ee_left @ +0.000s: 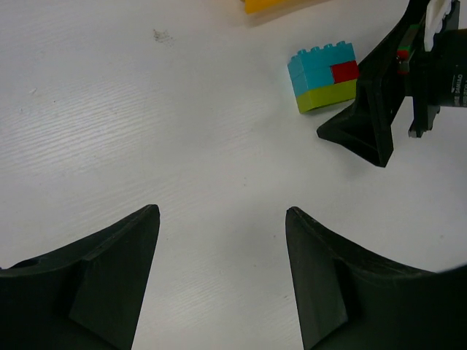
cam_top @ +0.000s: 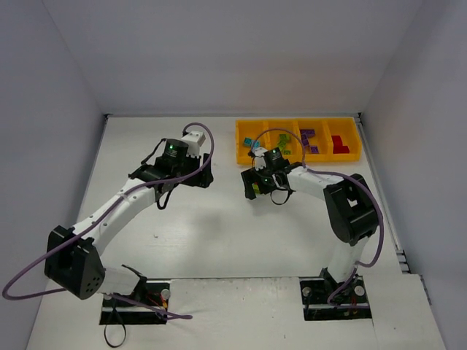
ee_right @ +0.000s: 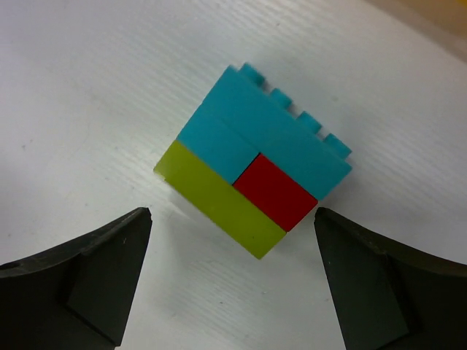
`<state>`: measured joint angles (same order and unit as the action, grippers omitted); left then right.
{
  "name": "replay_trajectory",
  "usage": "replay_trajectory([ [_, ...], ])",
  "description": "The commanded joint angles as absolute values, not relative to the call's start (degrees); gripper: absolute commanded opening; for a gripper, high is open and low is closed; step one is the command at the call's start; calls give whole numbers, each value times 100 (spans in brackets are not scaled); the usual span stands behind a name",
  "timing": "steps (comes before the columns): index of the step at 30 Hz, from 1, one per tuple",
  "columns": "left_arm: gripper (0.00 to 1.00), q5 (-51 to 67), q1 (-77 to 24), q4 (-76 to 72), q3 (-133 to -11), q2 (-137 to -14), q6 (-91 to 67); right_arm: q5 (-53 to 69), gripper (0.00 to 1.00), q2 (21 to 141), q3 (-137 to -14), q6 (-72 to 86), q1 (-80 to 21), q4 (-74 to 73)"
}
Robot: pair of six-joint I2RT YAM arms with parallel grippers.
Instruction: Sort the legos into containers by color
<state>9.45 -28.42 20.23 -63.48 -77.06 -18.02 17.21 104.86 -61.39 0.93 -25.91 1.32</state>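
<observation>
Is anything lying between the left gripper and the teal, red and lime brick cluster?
No. In the left wrist view, only bare white table runs from the left gripper to the brick cluster.

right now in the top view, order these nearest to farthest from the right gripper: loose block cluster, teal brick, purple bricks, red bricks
1. block cluster, between the jaws of the right gripper
2. teal brick, leftmost compartment of the tray
3. purple bricks, third compartment from the left
4. red bricks, rightmost compartment
</observation>
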Motion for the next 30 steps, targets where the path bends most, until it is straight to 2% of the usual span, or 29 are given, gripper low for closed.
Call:
replay_trajectory([
  [1, 64, 1028, -2804, 1846, -6591, -7769, -1723, 1618, 90, 10099, -5977, 105, -2698, 229],
  [9, 64, 1072, -2795, 1854, -6671, -7910, -1731, 668, 87, 10046, -5994, 808, -2873, 229],
  [17, 64, 1011, -2760, 1977, -6706, -7831, -1723, -17, 92, 10063, -6240, 2248, -3603, 264],
  [18, 64, 1011, -2768, 1978, -6715, -7831, -1714, -383, 92, 10081, -6249, 2398, -3743, 255],
  [27, 64, 1028, -2698, 2083, -6663, -7770, -1688, -1984, 93, 10703, -6863, 3813, -3894, -500],
  [30, 64, 1028, -2672, 2083, -6618, -7726, -1687, -2056, 93, 10810, -6978, 4016, -3885, -624],
])
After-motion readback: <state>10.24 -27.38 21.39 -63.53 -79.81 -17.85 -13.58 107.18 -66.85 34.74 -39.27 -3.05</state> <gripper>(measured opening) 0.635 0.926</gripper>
